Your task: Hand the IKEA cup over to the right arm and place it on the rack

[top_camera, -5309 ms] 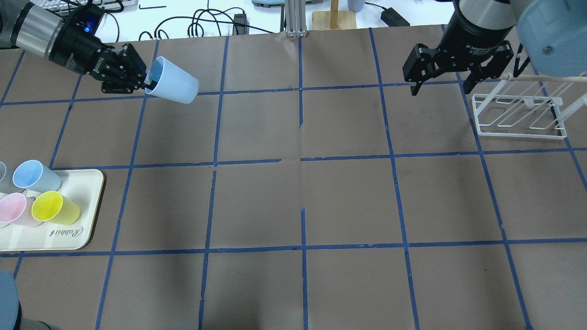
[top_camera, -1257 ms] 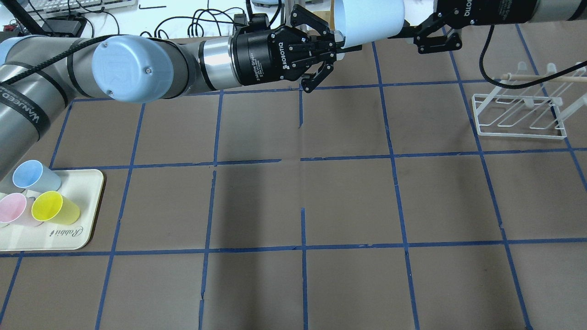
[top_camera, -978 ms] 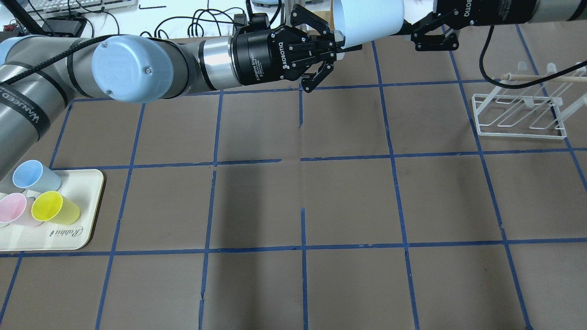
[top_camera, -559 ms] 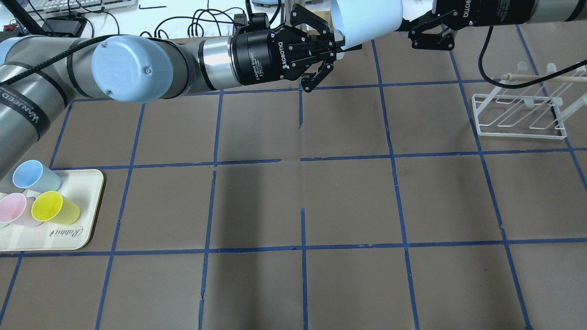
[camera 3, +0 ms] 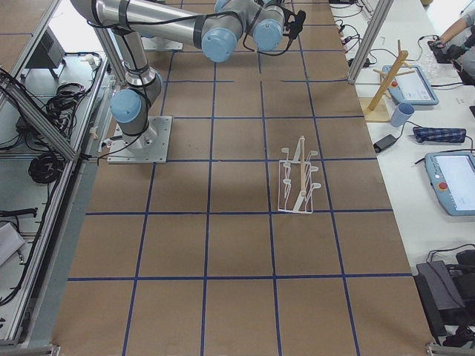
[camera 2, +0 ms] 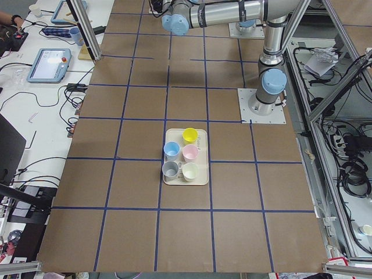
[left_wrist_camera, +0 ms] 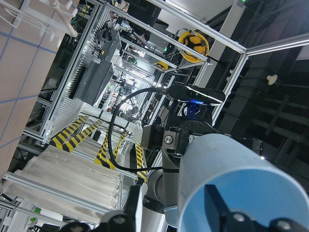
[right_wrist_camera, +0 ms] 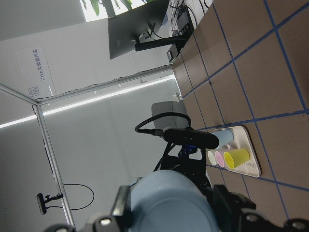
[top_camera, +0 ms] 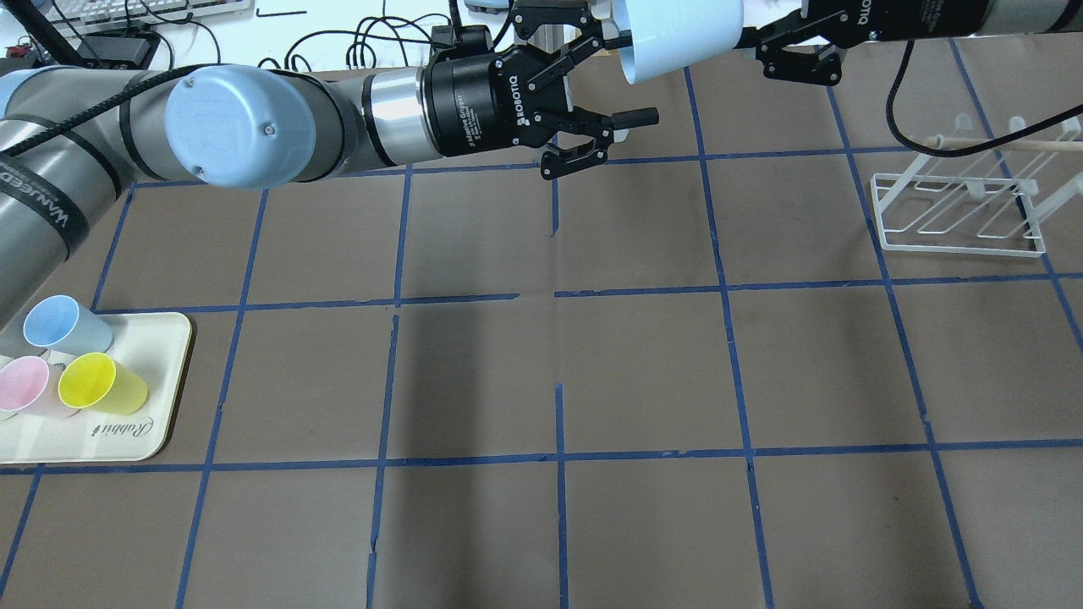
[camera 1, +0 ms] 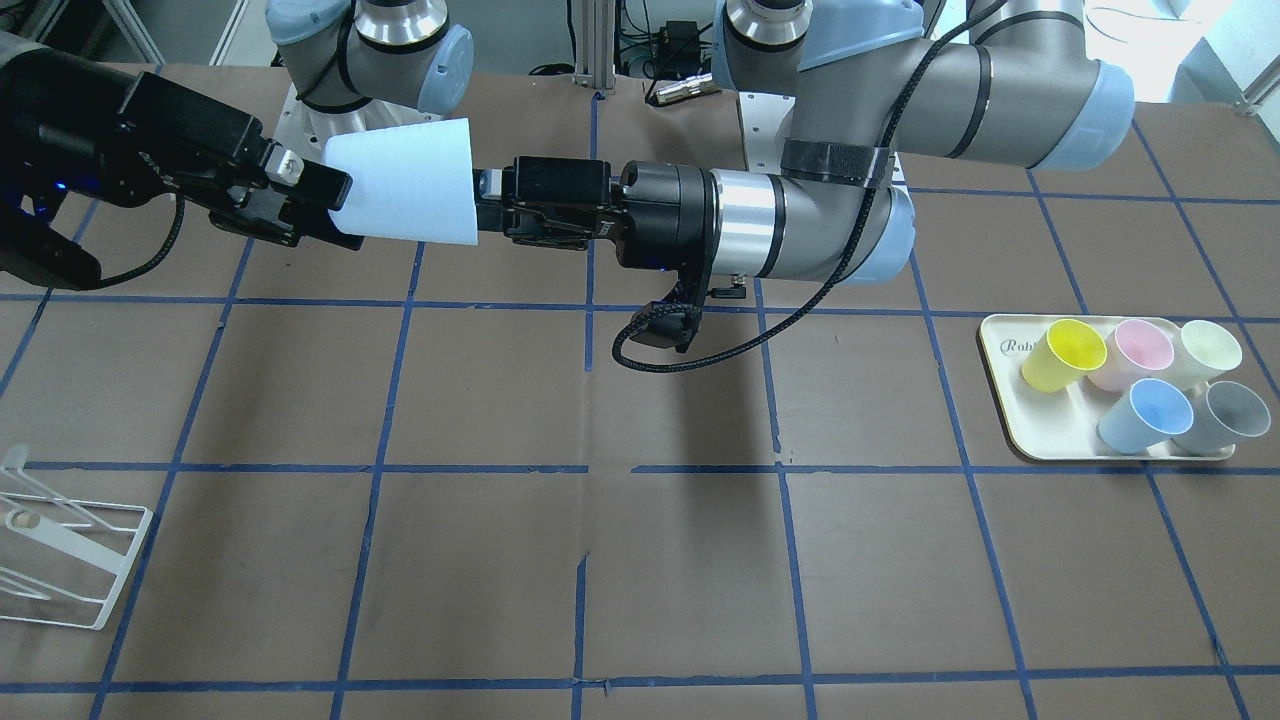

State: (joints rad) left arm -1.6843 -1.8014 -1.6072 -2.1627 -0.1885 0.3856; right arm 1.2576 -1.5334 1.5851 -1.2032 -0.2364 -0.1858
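Note:
The pale blue IKEA cup (top_camera: 677, 34) hangs on its side high above the table's far middle. My right gripper (top_camera: 757, 42) is shut on its narrow base end; it also shows in the front view (camera 1: 320, 205), gripping the cup (camera 1: 400, 180). My left gripper (top_camera: 622, 72) is open, with one finger inside the cup's wide mouth and the other outside it. The left wrist view shows the cup (left_wrist_camera: 241, 183) close in front. The right wrist view shows its base (right_wrist_camera: 169, 203) between the fingers. The white wire rack (top_camera: 960, 216) stands at the far right.
A cream tray (top_camera: 161, 397) at the near left holds another blue cup (top_camera: 63, 326), a pink cup (top_camera: 30, 385) and a yellow cup (top_camera: 101, 382). A wooden dowel (top_camera: 998, 144) lies over the rack. Cables lie beyond the far table edge.
My left gripper carried the cup from far left to the middle. My right gripper closed on its base. Just now the left fingers opened off the rim.

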